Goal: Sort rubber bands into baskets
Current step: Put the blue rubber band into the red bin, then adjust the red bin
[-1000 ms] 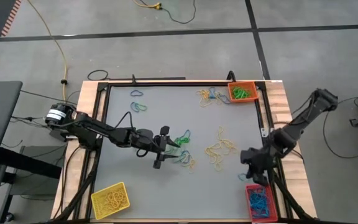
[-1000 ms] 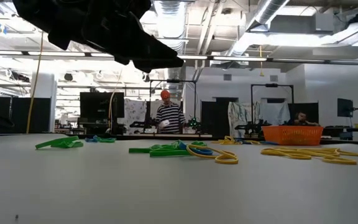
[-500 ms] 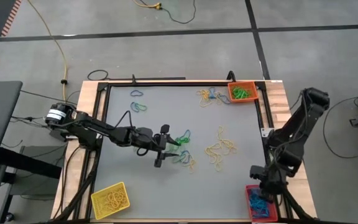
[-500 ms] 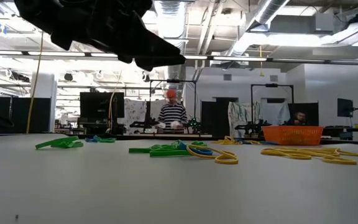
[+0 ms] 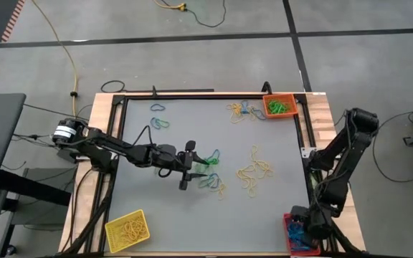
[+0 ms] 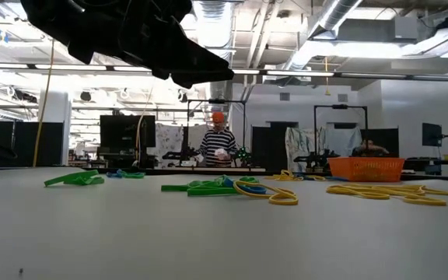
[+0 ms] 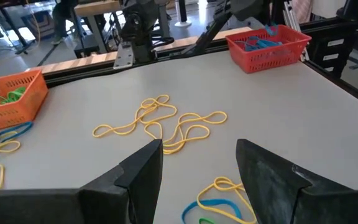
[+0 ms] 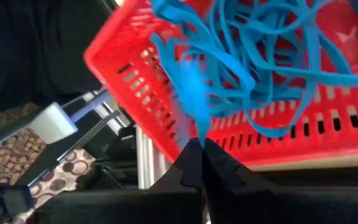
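Loose rubber bands lie flat on the grey table: a green, blue and yellow cluster (image 5: pixel 211 177) mid-table, yellow ones (image 5: pixel 255 170) to its right, and more near the orange basket (image 5: pixel 279 106). My left gripper (image 5: pixel 192 168) hovers open just left of the cluster, nothing between its fingers (image 7: pixel 143 174). The yellow basket (image 5: pixel 127 231) sits at the near left. My right gripper (image 5: pixel 298 229) is over the red basket (image 8: pixel 166 118) at the near right corner, shut on a blue rubber band (image 8: pixel 188 93). My right gripper pinches one blue rubber band (image 8: pixel 190 121) between its two fingertips, slanting down from above. The band runs out from the tips over the blue bands lying in the red basket; whether it touches that pile I cannot tell.
A black frame and wooden rails (image 5: pixel 321 122) border the table. A person (image 6: pixel 218 145) stands in the room far behind the table. Bare grey table surface (image 5: pixel 156 208) lies between the yellow basket and the middle cluster.
My right gripper has swung toward the table's near right corner, sunk and rolled its wrist; it now stands over the red basket, still shut. My left gripper has kept its place and stayed open.
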You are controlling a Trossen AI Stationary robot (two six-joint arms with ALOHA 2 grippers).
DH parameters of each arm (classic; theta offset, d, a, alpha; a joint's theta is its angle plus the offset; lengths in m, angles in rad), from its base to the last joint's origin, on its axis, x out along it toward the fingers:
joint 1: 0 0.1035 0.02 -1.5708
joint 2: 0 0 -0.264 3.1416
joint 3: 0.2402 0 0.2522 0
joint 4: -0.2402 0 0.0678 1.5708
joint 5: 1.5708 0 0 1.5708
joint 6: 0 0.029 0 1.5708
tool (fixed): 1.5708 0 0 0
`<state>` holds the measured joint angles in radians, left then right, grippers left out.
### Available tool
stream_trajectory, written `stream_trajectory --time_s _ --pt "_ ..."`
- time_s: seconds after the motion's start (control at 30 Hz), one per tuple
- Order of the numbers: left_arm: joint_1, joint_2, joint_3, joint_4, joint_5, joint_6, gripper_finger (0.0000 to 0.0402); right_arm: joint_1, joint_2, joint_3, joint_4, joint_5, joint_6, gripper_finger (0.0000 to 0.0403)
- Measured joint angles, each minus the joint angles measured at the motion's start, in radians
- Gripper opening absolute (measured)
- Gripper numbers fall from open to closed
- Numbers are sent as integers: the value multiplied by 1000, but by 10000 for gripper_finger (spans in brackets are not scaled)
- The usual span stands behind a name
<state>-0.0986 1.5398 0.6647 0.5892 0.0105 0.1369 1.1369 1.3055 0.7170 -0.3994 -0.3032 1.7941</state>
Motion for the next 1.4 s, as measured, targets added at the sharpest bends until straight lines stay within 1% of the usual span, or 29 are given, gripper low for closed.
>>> stream_trajectory --time_s 0.1,0.2,0.33,0.57,0.67,0.77,0.97,1.07,1.13,1.4 --pt "1 0 0 0 0 1 195 2 19 0 8 -16 20 30" --pt "1 0 0 0 0 2 195 -2 21 0 -7 -23 42 48" --pt "1 0 0 0 0 1 195 0 23 0 -9 -27 51 94" --pt "1 0 0 -6 0 10 195 0 23 0 -10 -21 86 191" --pt "1 0 0 -6 0 17 195 -1 22 0 -8 -13 100 215" --pt "1 0 0 -7 0 17 195 -1 21 -2 12 -11 92 216" --pt "1 0 0 -7 0 17 195 2 4 8 16 -14 73 175" --pt "1 0 0 -7 0 17 195 2 0 14 48 -26 74 166" --pt "1 0 0 -7 0 17 195 1 0 14 45 -28 69 168" --pt "1 0 0 -7 0 17 195 -14 1 16 24 -9 77 199"
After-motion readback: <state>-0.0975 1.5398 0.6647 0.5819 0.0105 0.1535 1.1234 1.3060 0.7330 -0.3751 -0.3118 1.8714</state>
